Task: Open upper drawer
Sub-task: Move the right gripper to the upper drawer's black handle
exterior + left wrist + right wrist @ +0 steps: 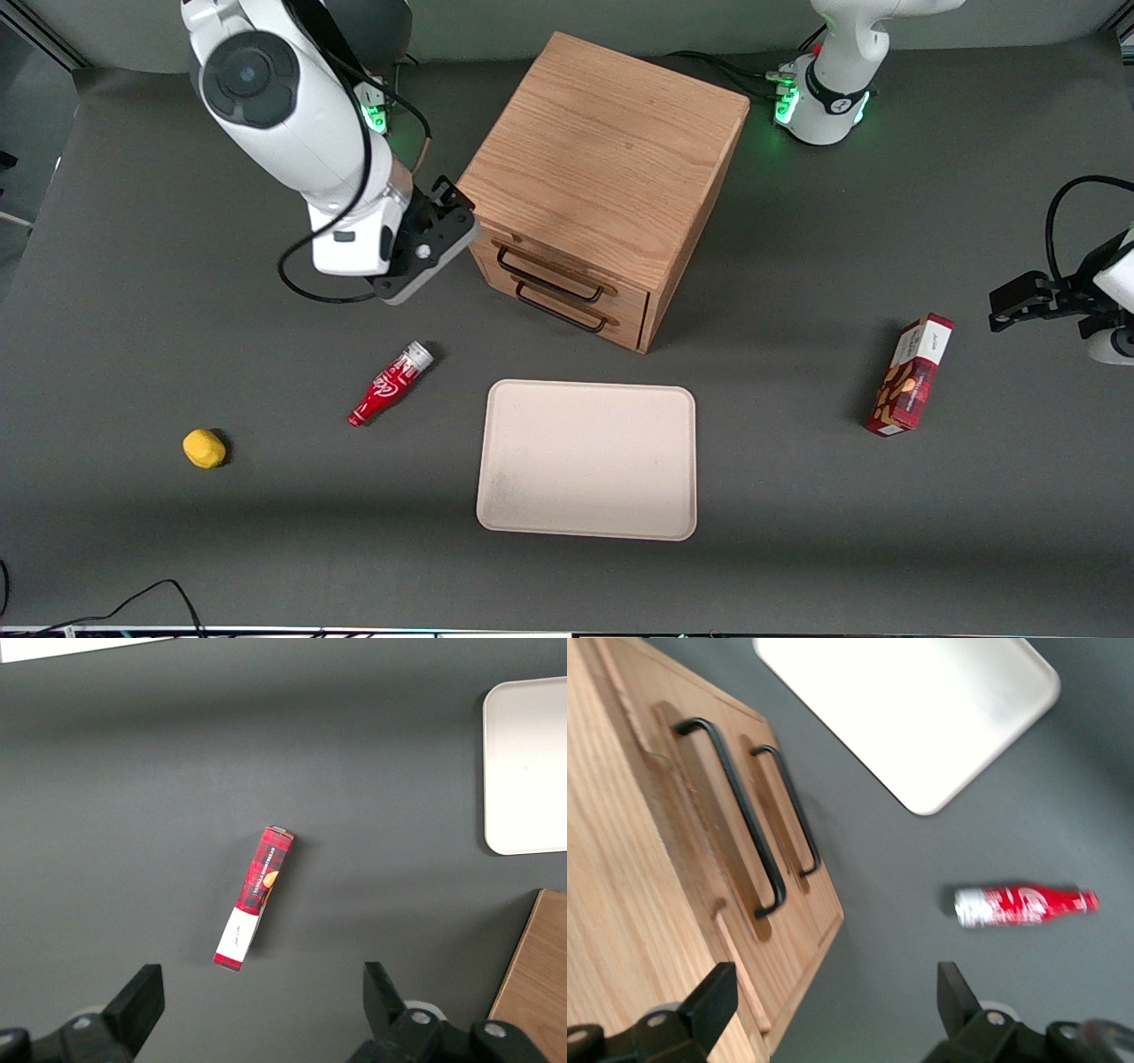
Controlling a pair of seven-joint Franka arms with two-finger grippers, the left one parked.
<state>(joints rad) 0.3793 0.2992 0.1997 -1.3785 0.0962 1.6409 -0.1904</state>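
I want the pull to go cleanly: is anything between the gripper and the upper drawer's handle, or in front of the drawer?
Nothing visible. The open gripper hovers beside the cabinet, near the upper drawer; the tray lies nearer the camera.

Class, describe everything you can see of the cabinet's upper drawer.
The upper drawer is the top one of two in the light-oak cabinet, directly above its twin. Its front is light grained wood with a thin black wire handle across a shallow recess. It looks shut, flush with the cabinet. Nothing touches it; the open pincer hovers beside the cabinet's corner.
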